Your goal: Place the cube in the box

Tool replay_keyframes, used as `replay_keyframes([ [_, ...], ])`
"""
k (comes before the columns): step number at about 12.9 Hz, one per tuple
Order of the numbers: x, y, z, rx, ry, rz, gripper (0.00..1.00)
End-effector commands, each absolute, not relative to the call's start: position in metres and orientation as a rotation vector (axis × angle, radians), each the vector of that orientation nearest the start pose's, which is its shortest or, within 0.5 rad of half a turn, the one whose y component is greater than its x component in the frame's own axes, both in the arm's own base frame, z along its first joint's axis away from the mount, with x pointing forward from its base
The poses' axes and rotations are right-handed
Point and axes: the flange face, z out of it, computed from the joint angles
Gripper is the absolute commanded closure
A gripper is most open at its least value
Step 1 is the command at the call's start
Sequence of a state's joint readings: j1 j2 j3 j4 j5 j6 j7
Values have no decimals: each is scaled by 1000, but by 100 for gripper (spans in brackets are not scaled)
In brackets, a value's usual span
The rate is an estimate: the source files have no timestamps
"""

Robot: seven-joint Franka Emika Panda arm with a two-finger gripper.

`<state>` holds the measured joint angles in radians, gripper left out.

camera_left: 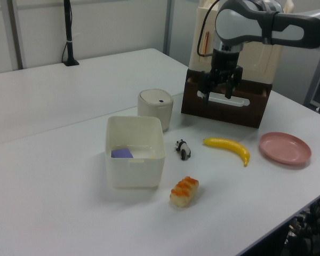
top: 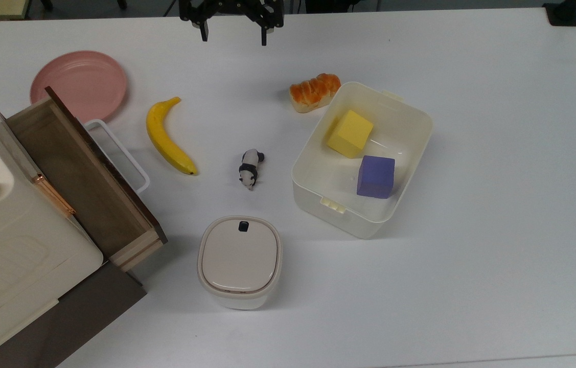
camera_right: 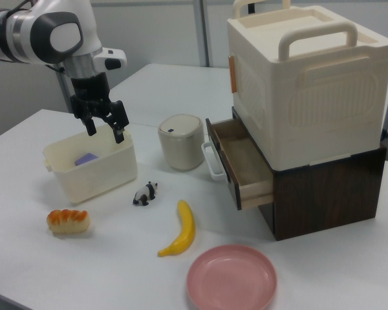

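Now the cube (top: 350, 134) is sitting inside the box (top: 410, 153), in the half nearer the top view's upper left, with a purple-blue cube (top: 376, 176) lying just beside it toward the top view's lower right. The box is resting on the white desk (top: 497, 204), and in the left view its near wall is hiding the yellow one while a corner of the purple-blue one is showing.

The jaws (top: 231, 31) are hanging spread wide at the far edge of the top view, gripping nothing, well apart from the box and to the top view's left of it. In the right view the jaws (camera_right: 104, 128) are showing the same open, empty stance above the desk.

A bread roll (top: 314, 91) is lying just beside the box's far corner. A toy panda (top: 250, 168) is standing between the box and a banana (top: 166, 137). A pink plate (top: 79, 85) is resting to the top view's left of the banana, near an open wooden drawer (top: 83, 174). A lidded container (top: 239, 259) is standing toward the top view's bottom edge.
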<state>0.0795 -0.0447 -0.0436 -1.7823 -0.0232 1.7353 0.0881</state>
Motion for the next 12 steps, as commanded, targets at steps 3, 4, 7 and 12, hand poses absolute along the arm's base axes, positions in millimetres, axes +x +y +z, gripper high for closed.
replay_keyframes([
  [3,542,13,562,-3111,56,31,0],
  [4,541,14,560,-3111,52,31,0],
  [7,545,14,557,-3112,46,-29,0],
  [12,546,17,563,-3110,39,-67,0],
])
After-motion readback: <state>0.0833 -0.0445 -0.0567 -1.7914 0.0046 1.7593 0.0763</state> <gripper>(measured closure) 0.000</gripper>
